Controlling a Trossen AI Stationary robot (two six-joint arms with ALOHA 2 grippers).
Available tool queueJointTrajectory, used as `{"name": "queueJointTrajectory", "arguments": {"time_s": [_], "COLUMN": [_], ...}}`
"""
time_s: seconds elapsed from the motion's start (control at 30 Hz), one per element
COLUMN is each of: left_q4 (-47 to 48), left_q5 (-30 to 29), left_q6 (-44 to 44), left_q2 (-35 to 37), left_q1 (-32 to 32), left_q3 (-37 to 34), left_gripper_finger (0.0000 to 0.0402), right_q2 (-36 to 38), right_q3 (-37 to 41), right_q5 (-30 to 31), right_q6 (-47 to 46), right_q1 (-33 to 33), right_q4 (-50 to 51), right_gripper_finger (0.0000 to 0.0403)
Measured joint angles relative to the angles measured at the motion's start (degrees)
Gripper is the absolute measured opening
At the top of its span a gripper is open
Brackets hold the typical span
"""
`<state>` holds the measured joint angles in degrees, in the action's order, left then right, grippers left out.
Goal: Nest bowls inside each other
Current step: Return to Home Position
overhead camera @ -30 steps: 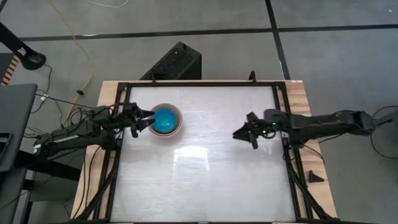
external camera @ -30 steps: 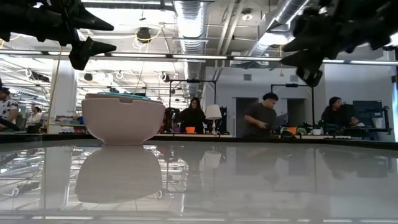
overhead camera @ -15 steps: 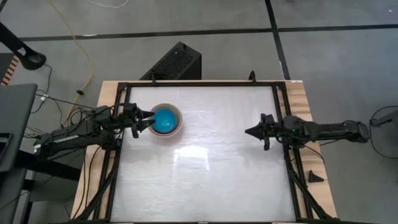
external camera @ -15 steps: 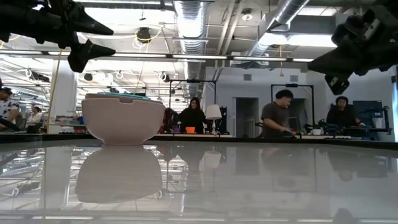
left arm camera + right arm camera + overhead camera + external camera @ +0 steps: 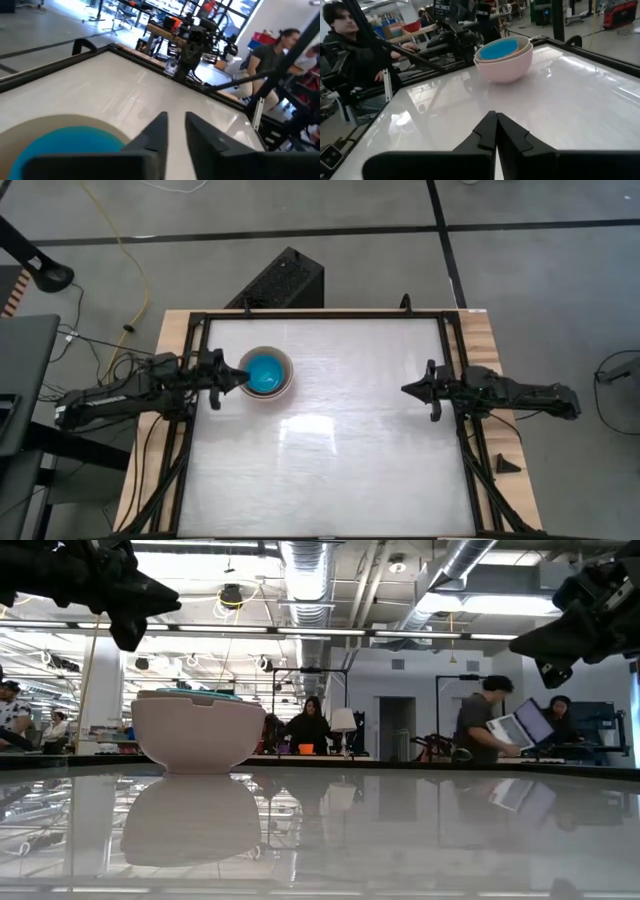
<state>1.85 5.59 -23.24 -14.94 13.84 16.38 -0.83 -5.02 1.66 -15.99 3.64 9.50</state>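
Observation:
The bowls [image 5: 268, 374] stand nested in one stack at the table's far left. The outermost is a pale pink bowl [image 5: 502, 67], which rests with its base on the table. A cream rim [image 5: 522, 48] and a teal-blue inside [image 5: 498, 48] show within it. My left gripper [image 5: 241, 375] hangs level over the stack's left rim, well above it in the low view [image 5: 175, 608]. It is still closing, on nothing [image 5: 175, 122]. My right gripper [image 5: 404, 389] is shut near the table's right edge [image 5: 496, 117], pointing level toward the stack.
A black frame rail [image 5: 455, 370] runs round the white tabletop [image 5: 340, 450], and bare surface lies between the two grippers. A black box [image 5: 282, 280] stands on the floor past the far edge. People [image 5: 488, 720] move about in the room behind.
My left gripper has nearly shut its fingers in place above the stack's rim. My right gripper has drawn back toward the table's right edge, sunk a little and shut. The bowls have kept still.

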Motion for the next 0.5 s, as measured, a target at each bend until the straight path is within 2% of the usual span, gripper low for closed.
{"name": "queueJointTrajectory", "arguments": {"time_s": [0.13,0.27,0.5], "left_q4": [-3.79,-9.91,-6.73], "left_q5": [-0.30,-0.78,-0.05], "left_q6": [0.99,-1.02,-0.79], "left_q2": [0.10,2.02,8.35], "left_q1": [-2.13,-3.62,-3.71], "left_q3": [-1.49,-6.38,-8.26], "left_gripper_finger": [0.0007,0.0003,0.0000], "right_q2": [0.74,0.75,0.68], "right_q3": [0.00,0.00,0.00], "right_q5": [-0.23,-0.29,-0.38], "right_q6": [0.05,0.07,0.02], "right_q1": [-0.28,-0.28,-0.28], "right_q4": [1.48,1.44,1.84], "right_gripper_finger": [0.0031,0.0026,0.0037]}}
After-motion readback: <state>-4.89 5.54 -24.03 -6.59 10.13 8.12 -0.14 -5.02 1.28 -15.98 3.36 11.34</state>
